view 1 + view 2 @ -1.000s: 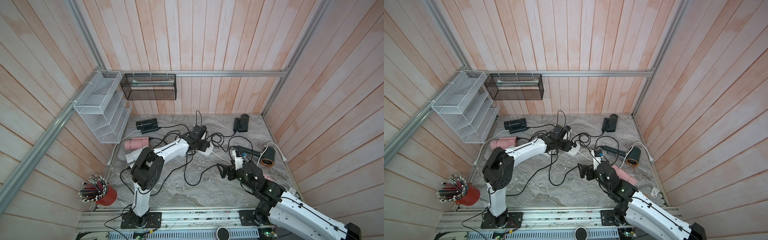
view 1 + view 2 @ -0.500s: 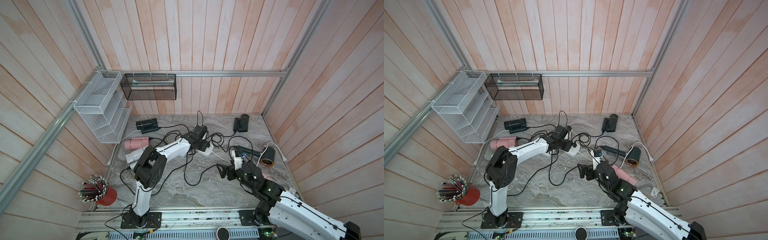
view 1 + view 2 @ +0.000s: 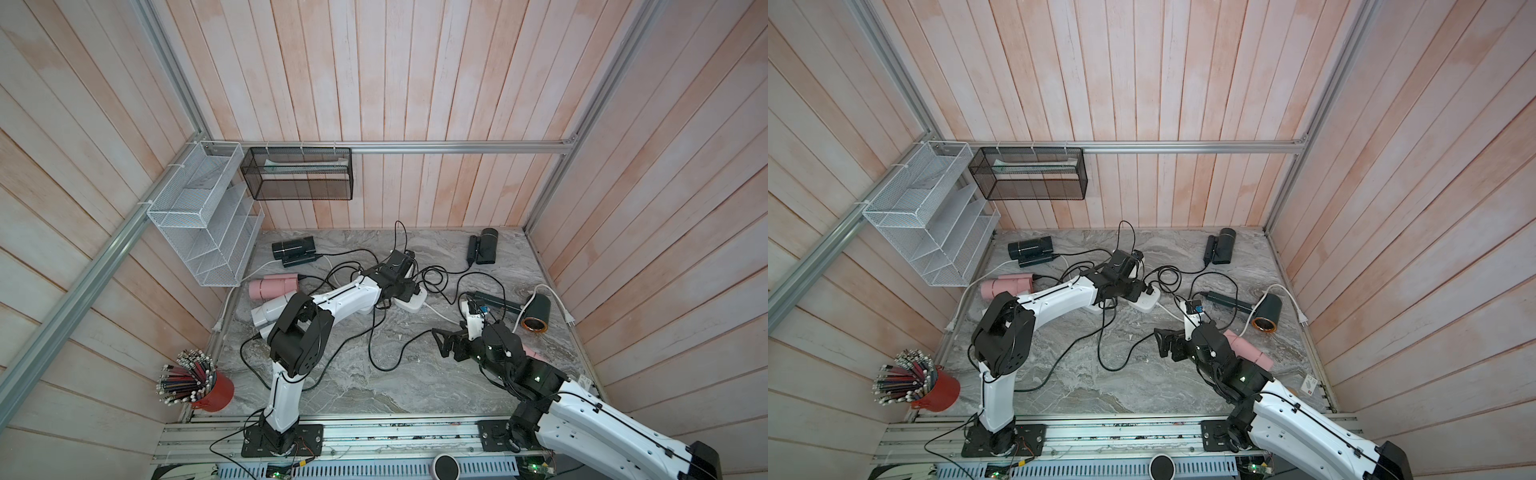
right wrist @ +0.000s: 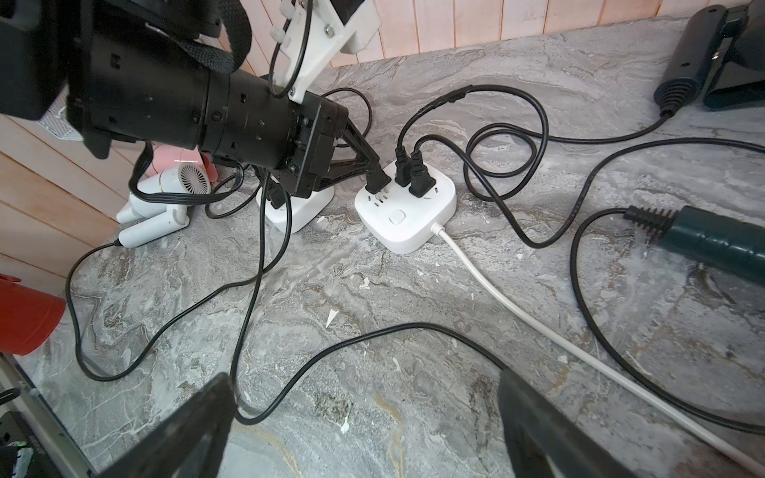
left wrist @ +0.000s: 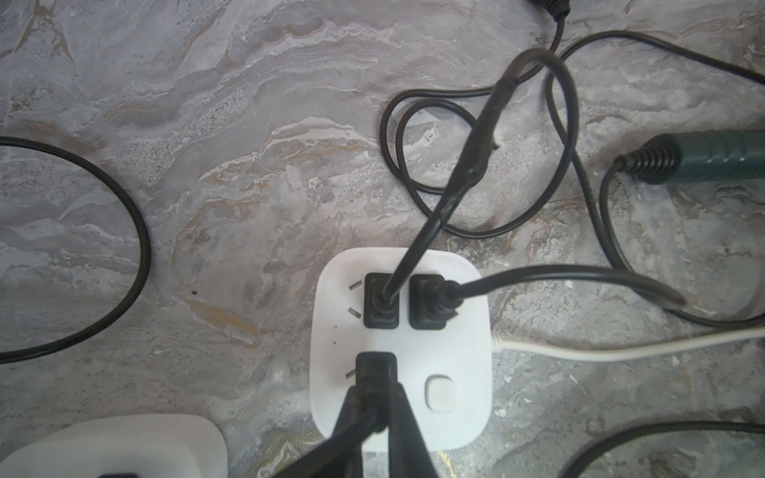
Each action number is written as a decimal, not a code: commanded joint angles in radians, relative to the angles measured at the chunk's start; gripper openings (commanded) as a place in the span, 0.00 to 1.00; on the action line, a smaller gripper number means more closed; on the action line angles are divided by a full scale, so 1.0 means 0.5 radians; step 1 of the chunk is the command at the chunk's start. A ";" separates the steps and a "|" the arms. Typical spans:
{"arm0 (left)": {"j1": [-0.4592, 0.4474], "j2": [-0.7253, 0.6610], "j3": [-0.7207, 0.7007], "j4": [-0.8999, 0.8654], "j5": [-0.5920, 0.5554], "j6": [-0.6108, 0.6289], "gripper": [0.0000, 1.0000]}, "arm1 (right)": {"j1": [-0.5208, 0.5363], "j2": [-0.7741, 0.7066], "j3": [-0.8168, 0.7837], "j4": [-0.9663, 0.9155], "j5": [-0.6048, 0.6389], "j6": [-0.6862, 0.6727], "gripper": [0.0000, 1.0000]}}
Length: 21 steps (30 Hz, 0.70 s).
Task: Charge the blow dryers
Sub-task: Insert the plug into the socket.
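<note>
Clamping the rigid plug (image 5: 376,366) by its flat sides, lower centre, with left gripper (image 5: 374,397) nearly closed, seemingly half-seated (right gripper (image 4: 366,378) spread, empty).

Two plugs (image 5: 381,306) in power strip (image 5: 455,430)

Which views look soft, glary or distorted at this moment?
Left wrist view: left gripper and its plug blur close to the lens; the white power strip is clearly exposed. Right wrist view: right gripper blurred at the frame edge, tabletop beyond sharp. Both top views: even light, soft shadows, wall planks bowed.
</note>
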 commanded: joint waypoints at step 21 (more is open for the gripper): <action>-0.024 0.014 -0.114 0.040 -0.025 0.044 0.09 | -0.009 0.007 -0.012 0.029 -0.001 0.000 0.99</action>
